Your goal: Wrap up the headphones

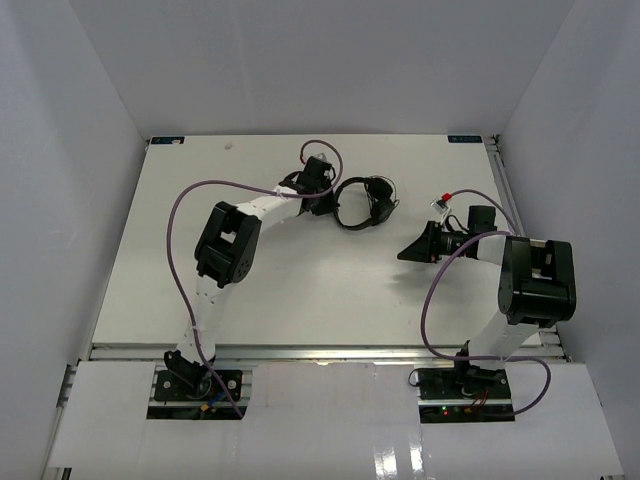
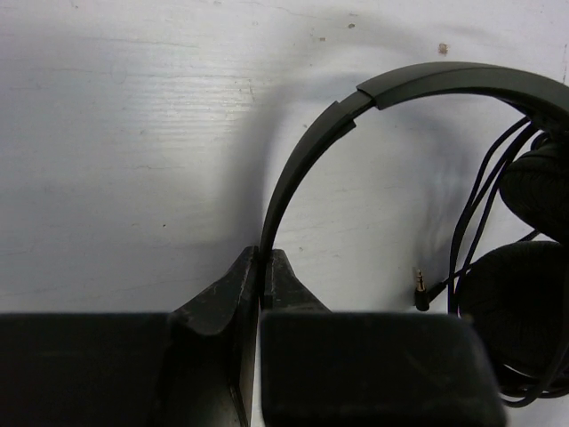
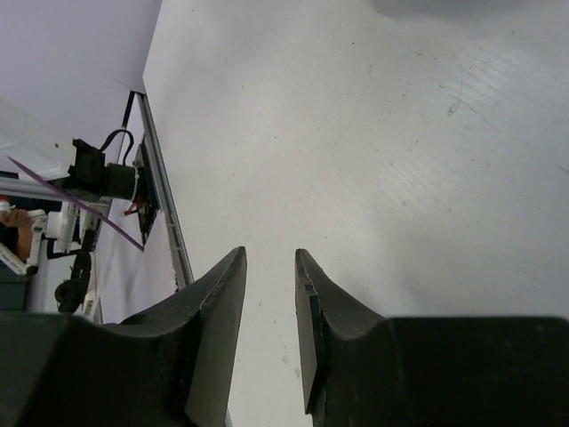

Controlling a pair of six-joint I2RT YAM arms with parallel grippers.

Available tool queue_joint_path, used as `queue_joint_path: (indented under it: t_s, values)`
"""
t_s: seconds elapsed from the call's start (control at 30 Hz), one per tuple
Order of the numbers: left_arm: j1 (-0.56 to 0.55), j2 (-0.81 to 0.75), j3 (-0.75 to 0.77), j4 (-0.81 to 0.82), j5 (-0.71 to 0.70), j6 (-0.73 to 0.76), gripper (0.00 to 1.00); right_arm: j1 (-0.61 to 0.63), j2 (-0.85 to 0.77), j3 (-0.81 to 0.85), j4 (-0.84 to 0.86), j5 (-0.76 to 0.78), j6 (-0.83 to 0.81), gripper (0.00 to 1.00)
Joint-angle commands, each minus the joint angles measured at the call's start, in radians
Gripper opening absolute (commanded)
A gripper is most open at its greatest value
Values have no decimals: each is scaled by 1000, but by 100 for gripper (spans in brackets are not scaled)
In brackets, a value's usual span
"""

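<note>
Left claw [image 2: 263,271] pinching thin headband [image 2: 302,169] of headphones [image 1: 378,203], which are lying on desk [image 1: 300,290] toward back centre. Right claw [image 3: 269,267] hanging released, empty, well apart to right. Cord [image 2: 464,222] running beside earcups [image 2: 524,302], jack plug [image 2: 420,286] lying loose. Judging best: left anchoring headband firmly, right taking plug end, winding under light tension, avoiding snags.
</note>
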Motion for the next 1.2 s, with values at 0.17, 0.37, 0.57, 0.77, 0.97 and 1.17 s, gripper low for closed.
queue_joint_path:
  t_s: [0.17,0.37,0.57,0.77,0.97,1.17]
  values:
    - [-5,62,160,-173,65,13,31,-71,-163,115,-456,68,-430,40]
    - [-9,24,180,-236,77,64,71,-78,-296,109,-574,110,-539,47]
    - [-15,-132,114,-246,89,126,81,-78,-426,107,-697,161,-641,53]
    - [-22,-460,-128,-135,209,266,97,-78,-597,58,-734,276,-719,75]
    - [-21,-1039,-727,115,315,379,98,-76,-814,27,-623,456,-608,90]
    - [-11,-1488,-1059,138,261,424,98,-72,-994,20,-416,683,-290,90]
